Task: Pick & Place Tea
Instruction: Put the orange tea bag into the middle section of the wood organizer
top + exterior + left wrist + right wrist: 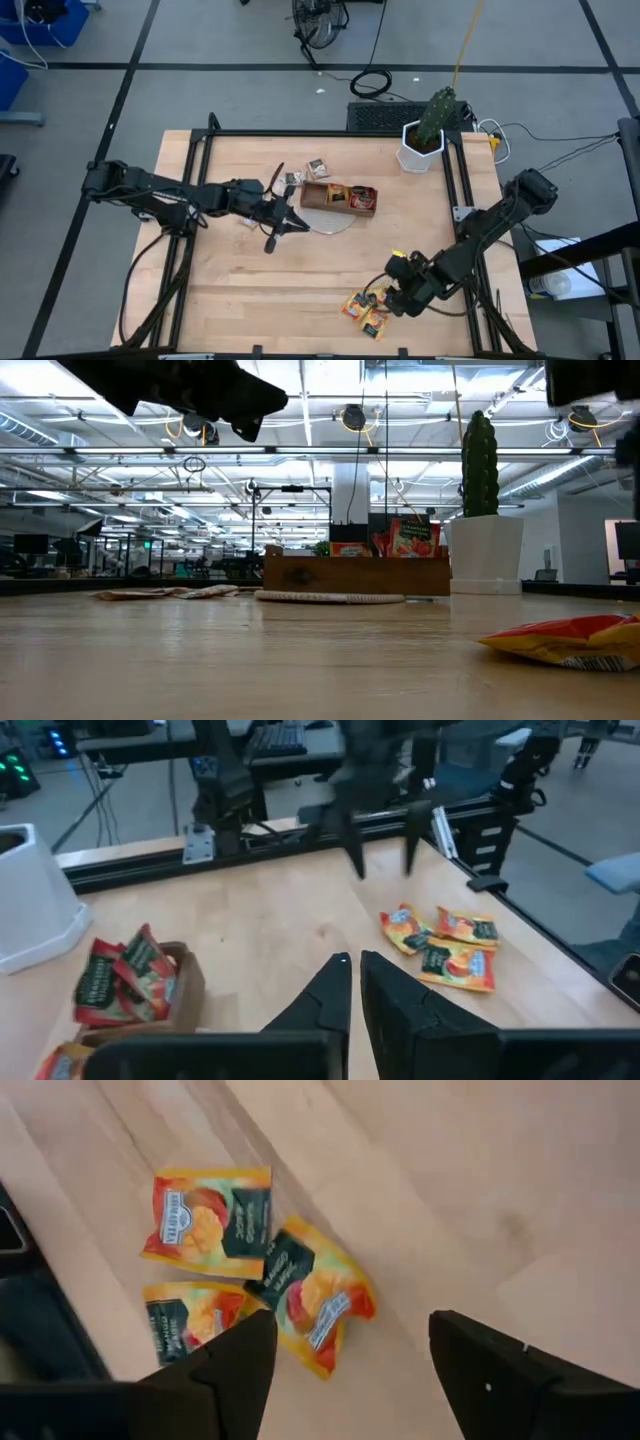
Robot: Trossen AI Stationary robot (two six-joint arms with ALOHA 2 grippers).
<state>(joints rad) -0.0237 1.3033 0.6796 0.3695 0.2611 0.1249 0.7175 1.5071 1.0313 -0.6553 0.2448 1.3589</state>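
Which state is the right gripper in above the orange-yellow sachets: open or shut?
Open. In the right wrist view the right gripper's fingers stand wide apart, empty, above three orange-yellow sachets lying on the table.

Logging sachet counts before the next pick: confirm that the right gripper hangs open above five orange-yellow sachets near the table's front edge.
Not quite: there are three orange-yellow sachets, not five. The right wrist view shows them in a loose cluster, two of them overlapping. The rest stands: the right gripper hangs open above them, and the high view places the cluster by the table's front edge.
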